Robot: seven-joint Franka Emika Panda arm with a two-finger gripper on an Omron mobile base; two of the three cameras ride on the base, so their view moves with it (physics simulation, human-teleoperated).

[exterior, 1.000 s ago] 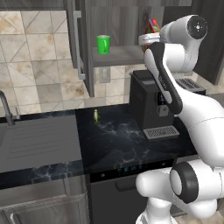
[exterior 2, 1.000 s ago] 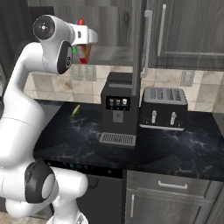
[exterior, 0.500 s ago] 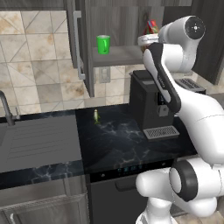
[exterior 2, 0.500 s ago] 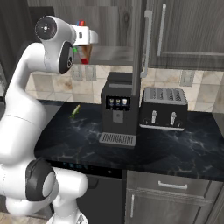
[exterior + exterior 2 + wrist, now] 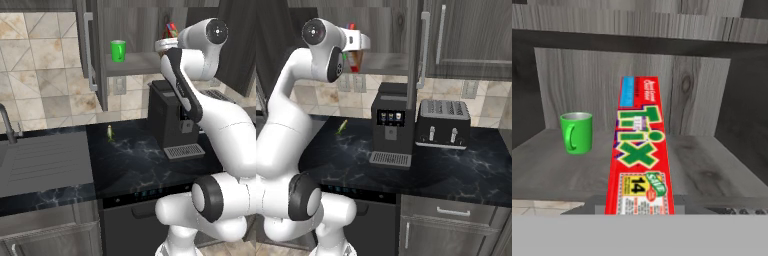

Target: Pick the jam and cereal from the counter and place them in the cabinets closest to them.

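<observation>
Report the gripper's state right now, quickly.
Gripper: shut on the cereal, holding the box up at the open cabinet shelf, beside the green cup.

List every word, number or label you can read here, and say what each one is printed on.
"Trix": big green and yellow letters down the face of the cereal.
"14": in the yellow panel near the box's lower end.
Blue patch and small white lines at its top end: too blurred to read.
Coffee machine screen icons: too small to read.

Tool [image 5: 358,47] with cereal [image 5: 643,150] edged slightly nearer cabinet shelf [image 5: 712,170].
</observation>
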